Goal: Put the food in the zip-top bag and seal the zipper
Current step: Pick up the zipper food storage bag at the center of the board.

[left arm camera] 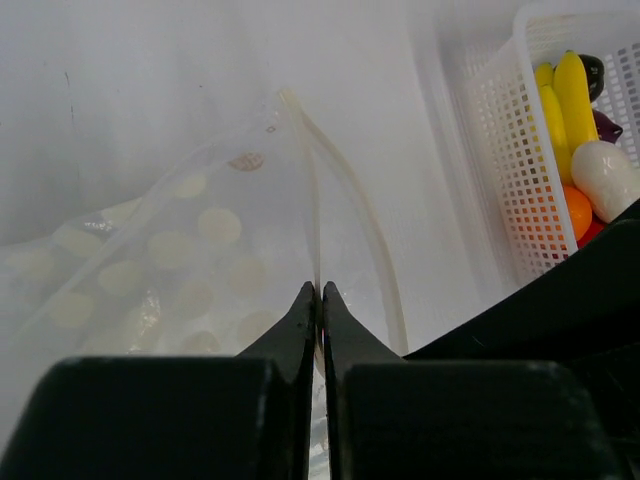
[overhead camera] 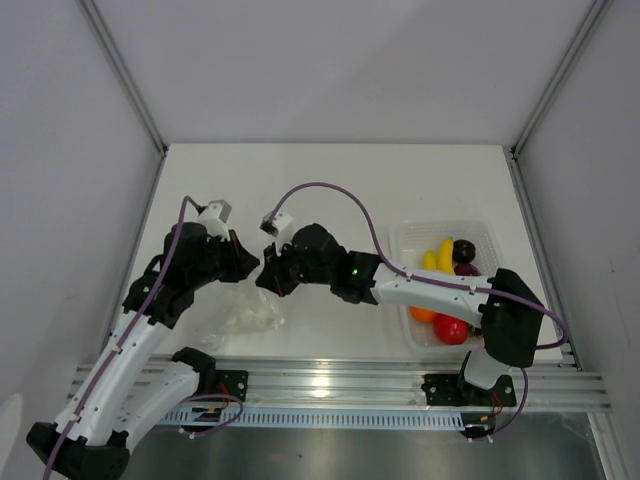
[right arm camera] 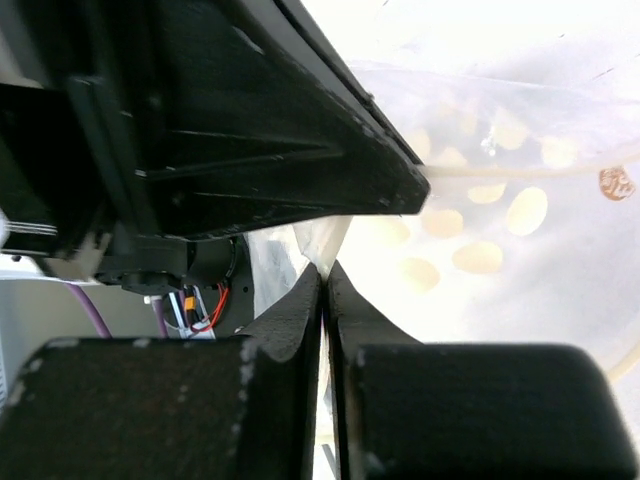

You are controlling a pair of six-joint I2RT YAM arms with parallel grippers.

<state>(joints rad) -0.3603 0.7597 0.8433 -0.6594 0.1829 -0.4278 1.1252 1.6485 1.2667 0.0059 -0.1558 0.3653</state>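
Bag-opening step: left tool [left arm camera: 320, 290] pinches the zip-top bag [left arm camera: 190, 260] at its mouth — right tool [right arm camera: 325, 272] pressed together, seemingly on the opposite lip. The food [overhead camera: 445, 258] sits in the basket [overhead camera: 404, 240] — next, draw the mouth apart.

Glossy clear plastic bag [left arm camera: 200, 250]; white plastic basket [left arm camera: 500, 150]

White table [overhead camera: 330, 180], pale walls [overhead camera: 330, 60], seemingly even lighting.

1. White table [overhead camera: 330, 180]: matte, evenly lit, spread out before me.
2. White plastic basket [overhead camera: 478, 232]: sits on the table on my right, near the right wall; perforated side shows in my left wrist view.
3. Aluminium rail [overhead camera: 330, 382]: runs along the near table edge.
4. White walls [overhead camera: 340, 60]: left, back, right.
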